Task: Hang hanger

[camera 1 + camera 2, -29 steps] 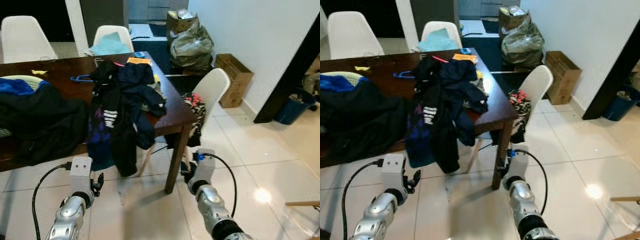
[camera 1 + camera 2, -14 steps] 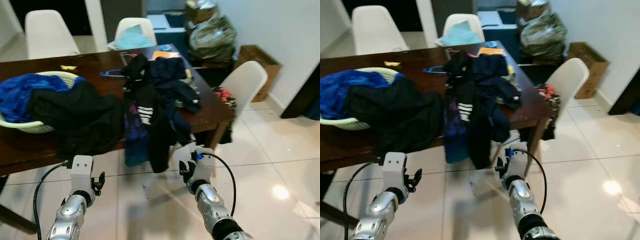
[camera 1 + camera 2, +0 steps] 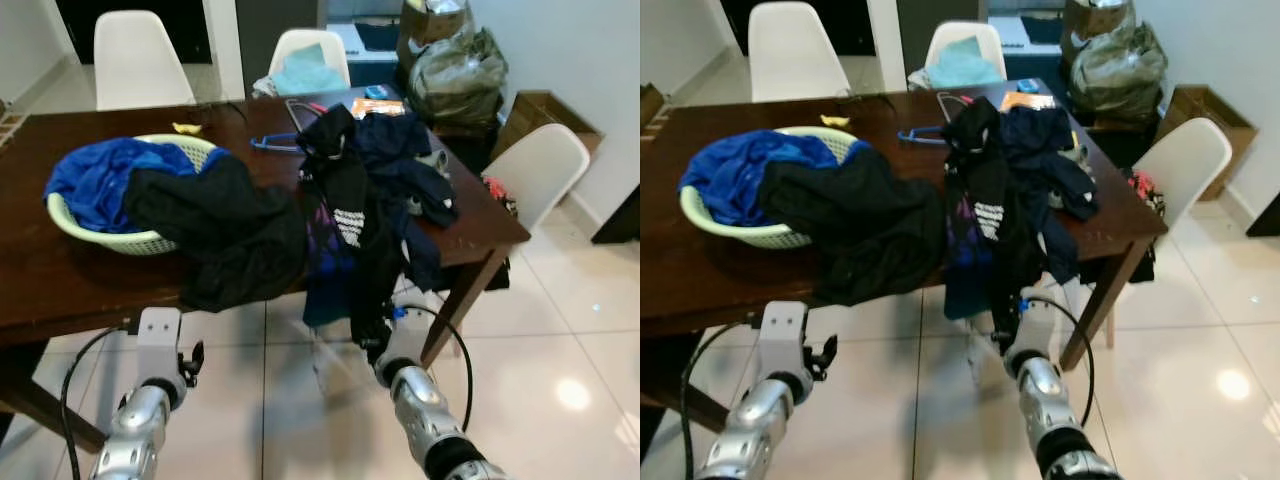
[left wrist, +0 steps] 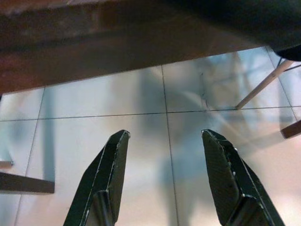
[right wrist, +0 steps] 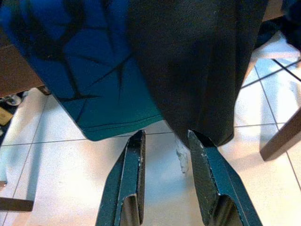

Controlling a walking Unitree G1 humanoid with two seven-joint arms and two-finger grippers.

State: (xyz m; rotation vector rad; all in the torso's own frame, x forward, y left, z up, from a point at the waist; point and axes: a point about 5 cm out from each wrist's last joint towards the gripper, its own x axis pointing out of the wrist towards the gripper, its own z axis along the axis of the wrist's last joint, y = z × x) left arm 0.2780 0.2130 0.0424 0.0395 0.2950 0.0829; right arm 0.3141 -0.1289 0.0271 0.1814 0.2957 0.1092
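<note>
Hanger: the blue hanger [image 3: 272, 141] lies flat on the far side of the table [image 3: 60, 290], just beyond the clothes pile [image 3: 370, 190] — you haven't touched it yet.
Change: your view has swung left; the basket [image 3: 135, 240] is now fully in sight and the table fills more of the picture, so you're squaring up to it, not reaching.
Left gripper [image 4: 162, 181]: low below the table edge, fingers spread wide over bare tile, holding nothing.
Right gripper [image 5: 164, 186]: also low, fingers parted a little, empty, just under the hanging blue and black garments [image 5: 155, 66].
In the way: the black heap [image 3: 225, 235] and the pile sit between you and the hanger.
Around: white chairs [image 3: 135, 60], bags [image 3: 450, 70] by the wall.
</note>
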